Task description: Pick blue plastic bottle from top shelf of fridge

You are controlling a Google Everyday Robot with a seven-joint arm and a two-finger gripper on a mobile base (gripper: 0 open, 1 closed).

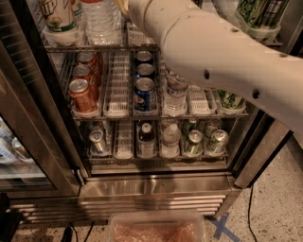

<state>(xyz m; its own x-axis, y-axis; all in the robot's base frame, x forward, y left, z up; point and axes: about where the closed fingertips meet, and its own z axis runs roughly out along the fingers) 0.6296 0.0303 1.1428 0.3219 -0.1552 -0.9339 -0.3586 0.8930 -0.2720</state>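
Observation:
My white arm reaches from the right up into the open fridge and runs off the top edge of the camera view. My gripper is out of view beyond that edge, above the uppermost rack. That wire rack carries a green-and-white labelled bottle, a ribbed clear water bottle and a green-striped bottle. The blue plastic bottle is hidden or out of view.
The middle rack holds red cans, Pepsi cans, a water bottle and a green can. The lower rack holds cans and small bottles. The glass door stands closed at left. A clear bin sits on the floor in front.

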